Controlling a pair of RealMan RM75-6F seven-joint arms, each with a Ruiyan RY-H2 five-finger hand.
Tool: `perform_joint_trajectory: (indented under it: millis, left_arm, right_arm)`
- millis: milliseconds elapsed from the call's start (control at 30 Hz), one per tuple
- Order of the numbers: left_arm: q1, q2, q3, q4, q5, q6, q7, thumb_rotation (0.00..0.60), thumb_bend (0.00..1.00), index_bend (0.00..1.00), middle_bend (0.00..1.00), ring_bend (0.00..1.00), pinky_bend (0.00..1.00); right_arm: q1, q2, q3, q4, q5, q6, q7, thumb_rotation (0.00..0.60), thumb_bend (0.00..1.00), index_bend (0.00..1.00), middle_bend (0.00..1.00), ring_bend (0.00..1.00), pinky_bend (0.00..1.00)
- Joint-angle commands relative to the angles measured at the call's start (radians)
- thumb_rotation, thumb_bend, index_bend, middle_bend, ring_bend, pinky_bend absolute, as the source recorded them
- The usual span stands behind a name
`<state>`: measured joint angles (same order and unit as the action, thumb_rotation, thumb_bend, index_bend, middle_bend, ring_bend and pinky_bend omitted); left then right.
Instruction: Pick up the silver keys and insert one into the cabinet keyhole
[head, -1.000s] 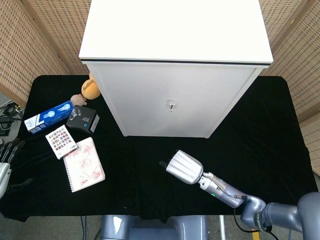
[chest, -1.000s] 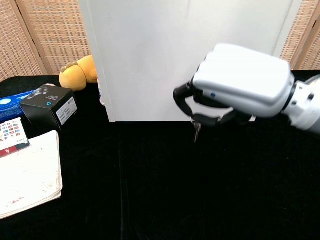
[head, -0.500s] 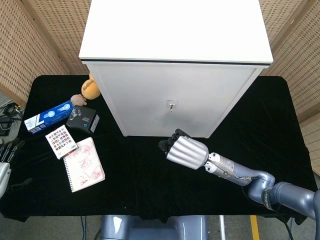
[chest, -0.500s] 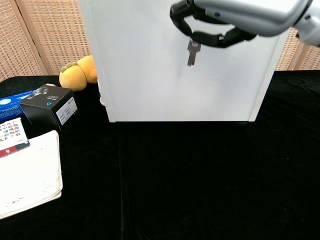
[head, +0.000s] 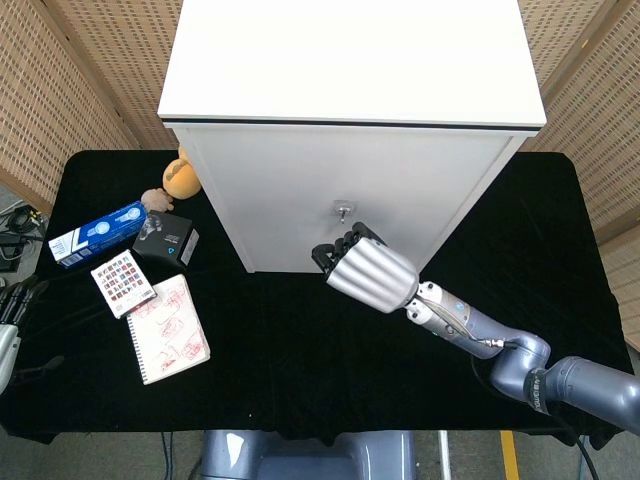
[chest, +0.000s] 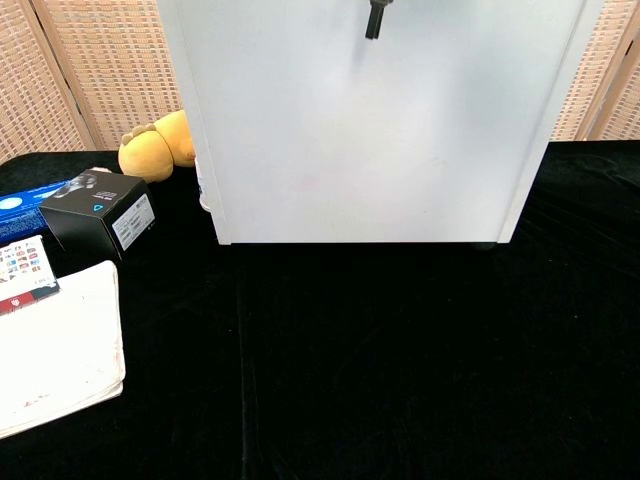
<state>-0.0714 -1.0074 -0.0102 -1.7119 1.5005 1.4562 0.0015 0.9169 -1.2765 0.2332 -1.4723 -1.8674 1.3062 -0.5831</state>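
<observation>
A: Keys up high now. Chest view shows just one blade hanging at the top edge, in front of the cabinet door. Right hand is out of that view entirely.

B: Half a second back the hand was in the chest view's top, a second back mid-frame. So a steady lift?

A: Yes, lift plus reach. Head view: the hand was near the front of the tabletop a second ago, now it sits far in, right at the door, just below the keyhole.

B: Touching the keyhole?

A: No, a gap remains. Nothing inserted yet. My read: pick-up done, approach almost done, alignment and insertion left.

B: Grip?

A: Fingers curled in, dark tips facing the door, holding the keys. The dangling blade in the chest view backs that. Which key leads, can't tell.

B: Left hand?

A: Left hand at the far left edge of the head view, dark fingers a little apart, nothing in them. Same spot in all three head frames.

B: Clutter?

A: Plush toy, blue box, black box, card, notebook on the left, unchanged.
</observation>
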Motion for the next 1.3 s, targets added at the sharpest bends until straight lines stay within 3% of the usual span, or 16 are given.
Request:
perform_joint_trajectory:
  millis: [33,1300]
  left_arm:
    - [0.001,0.001,0.0,0.001,0.0,0.002,-0.002,0.6,0.0,0.0,0.0,0.0,0.0]
    - [-0.005,-0.002,-0.004,0.001,-0.019,-0.013,0.007,0.6,0.0,0.0,0.0,0.0,0.0]
  right_arm:
    - [0.006,0.011,0.014,-0.015,0.025,-0.031,-0.028,0.6,0.62,0.71,1.0,1.0,1.0]
    - [0.018,-0.01,0.05,-0.009,0.117,-0.086,-0.104,0.6,0.57,0.69,1.0,1.0,1.0]
